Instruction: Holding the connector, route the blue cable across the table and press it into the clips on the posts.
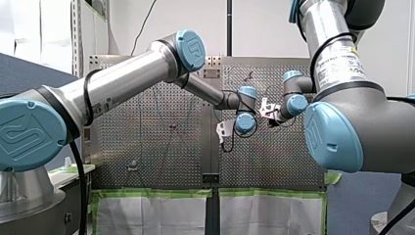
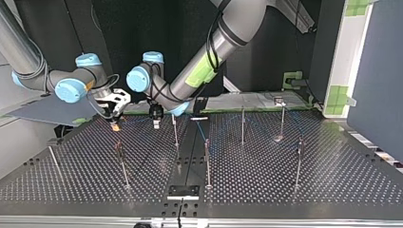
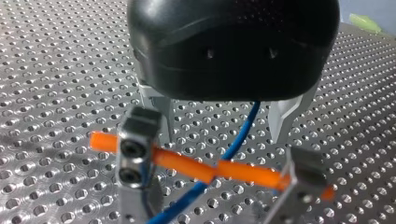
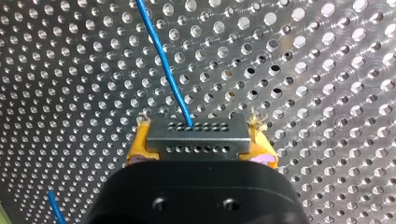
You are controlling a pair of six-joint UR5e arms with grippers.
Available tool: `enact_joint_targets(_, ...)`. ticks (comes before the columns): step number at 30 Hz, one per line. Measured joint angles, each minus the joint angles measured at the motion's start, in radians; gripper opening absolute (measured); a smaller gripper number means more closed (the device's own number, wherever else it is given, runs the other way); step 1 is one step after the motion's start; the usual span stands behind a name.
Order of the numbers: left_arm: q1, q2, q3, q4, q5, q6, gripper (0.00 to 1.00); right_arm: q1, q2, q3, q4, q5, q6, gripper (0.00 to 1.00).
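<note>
In the right wrist view my right gripper point(image 4: 198, 142) is shut, its yellow pads point(image 4: 140, 144) clamping a grey connector point(image 4: 196, 137). The blue cable point(image 4: 163, 60) leaves the connector and runs ahead over the perforated table. In the left wrist view my left gripper point(image 3: 217, 186) stands open, metal fingers point(image 3: 135, 154) wide apart. The blue cable point(image 3: 238, 135) passes between them, and an orange tube point(image 3: 243, 170) lies crosswise there. In the top view my right gripper point(image 2: 114, 114) and left gripper point(image 2: 156, 115) hang side by side near the far edge. Several thin posts point(image 2: 207, 164) stand on the table.
Further posts point(image 2: 298, 164) point(image 2: 122, 164) rise at both sides of the top view, and faint blue cable point(image 2: 202, 130) runs between the far ones. A black plate point(image 2: 183, 191) sits at the near edge. A green-taped block point(image 2: 292, 78) stands behind the table.
</note>
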Motion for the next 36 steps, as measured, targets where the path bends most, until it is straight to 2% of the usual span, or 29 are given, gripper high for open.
enact_joint_targets(1,0.000,0.000,0.000,0.000,-0.001,-0.001,1.00,0.000,0.000,0.000,0.000,0.000,0.000,0.00)
enact_joint_targets(2,-0.001,0.000,0.000,0.000,-0.001,-0.002,0.91,0.000,0.000,0.000,0.000,0.000,0.000,0.00)
enact_joint_targets(3,-0.001,0.000,0.000,0.000,-0.002,-0.003,0.91,0.000,0.000,0.000,0.000,0.000,0.000,0.00)
enact_joint_targets(4,-0.002,0.000,0.000,-0.001,-0.002,-0.004,0.71,0.000,0.000,0.000,0.000,0.000,0.000,0.00)
enact_joint_targets(5,-0.002,0.000,0.000,-0.001,-0.002,-0.004,0.58,0.000,0.000,0.000,0.000,0.000,0.000,0.00)
enact_joint_targets(6,-0.003,0.000,0.000,-0.001,-0.002,-0.004,0.58,0.000,0.000,0.000,0.000,0.000,0.000,0.00)
enact_joint_targets(8,-0.005,0.000,0.001,-0.002,-0.002,-0.005,0.25,0.000,0.000,0.000,0.000,0.000,0.000,0.00)
enact_joint_targets(9,-0.006,0.001,0.001,-0.001,-0.002,-0.005,0.25,0.000,0.000,0.000,0.000,0.000,0.000,0.00)
enact_joint_targets(10,-0.007,0.001,0.001,-0.001,-0.001,-0.005,0.00,0.000,0.000,0.000,0.000,0.000,0.000,0.00)
enact_joint_targets(18,-0.012,0.002,0.001,-0.010,-0.001,-0.013,0.00,0.000,0.000,-0.001,0.000,-0.001,-0.002,0.00)
enact_joint_targets(24,-0.016,0.006,0.009,-0.053,-0.004,-0.025,0.00,0.000,-0.001,-0.017,0.015,-0.002,-0.007,0.00)
enact_joint_targets(31,-0.019,0.048,0.011,-0.108,-0.003,-0.035,0.00,-0.001,-0.017,-0.069,0.081,-0.001,-0.036,0.00)
enact_joint_targets(36,-0.024,0.093,0.011,-0.118,-0.004,-0.035,0.00,-0.003,-0.062,-0.078,0.131,-0.001,-0.035,0.00)
